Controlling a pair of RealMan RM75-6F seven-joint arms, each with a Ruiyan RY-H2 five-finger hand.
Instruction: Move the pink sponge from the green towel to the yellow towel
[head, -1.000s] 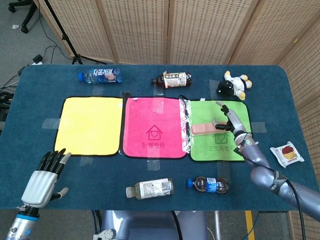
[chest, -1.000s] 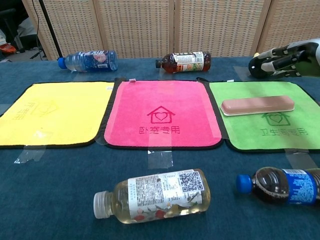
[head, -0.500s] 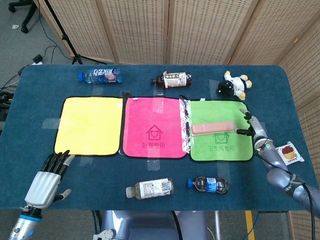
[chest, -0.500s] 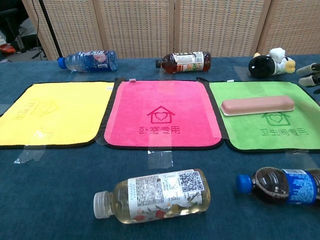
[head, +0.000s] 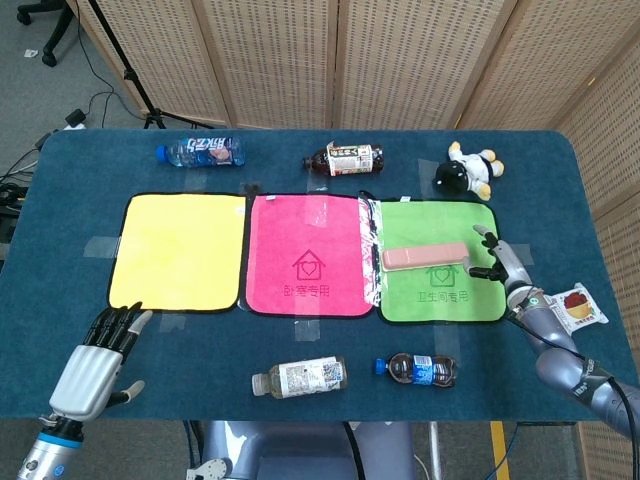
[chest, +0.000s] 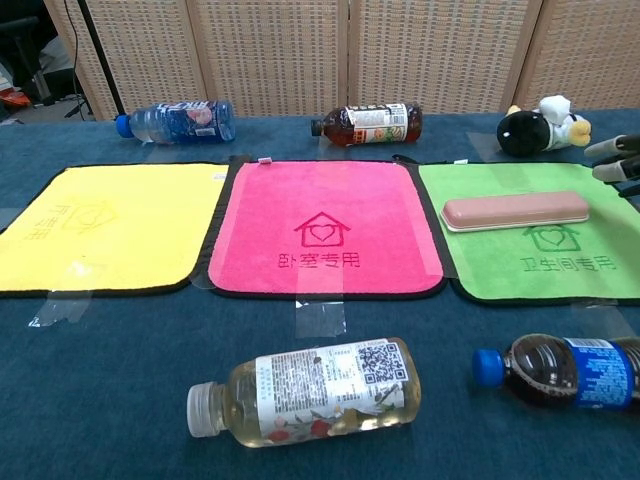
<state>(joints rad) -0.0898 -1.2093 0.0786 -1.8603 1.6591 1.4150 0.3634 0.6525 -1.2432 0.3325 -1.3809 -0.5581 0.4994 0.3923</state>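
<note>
Pink sponge (head: 424, 257) lies flat on the green towel (head: 440, 295), long axis running side to side, in the towel's upper half; untouched. In the chest view the pink sponge (chest: 514, 211) sits on the green towel (chest: 530, 265) with nothing of mine on it.

My right hand (head: 497, 262) is at the green towel's right edge, just beside the sponge's right end but apart from it. Its fingers (head: 486, 237) are spread and hold nothing. The chest view catches only the fingers (chest: 608, 148) at the right border of the frame.

My left hand (head: 96, 352) is at the counter's near-left corner, below the yellow towel (head: 178, 252), fingers apart and extended, nothing in them.

The yellow towel lies flat at the left end of the row, bare. The pink towel (head: 310, 255) is between it and the green one.

Along the counter's (head: 300, 350) far edge: a blue-label bottle (head: 200, 152), a dark bottle (head: 342, 160), a cow plush (head: 466, 170). Near edge: a pale bottle (head: 300, 378) and a dark blue-capped bottle (head: 418, 369). A snack packet (head: 574, 308) lies near the right edge.
</note>
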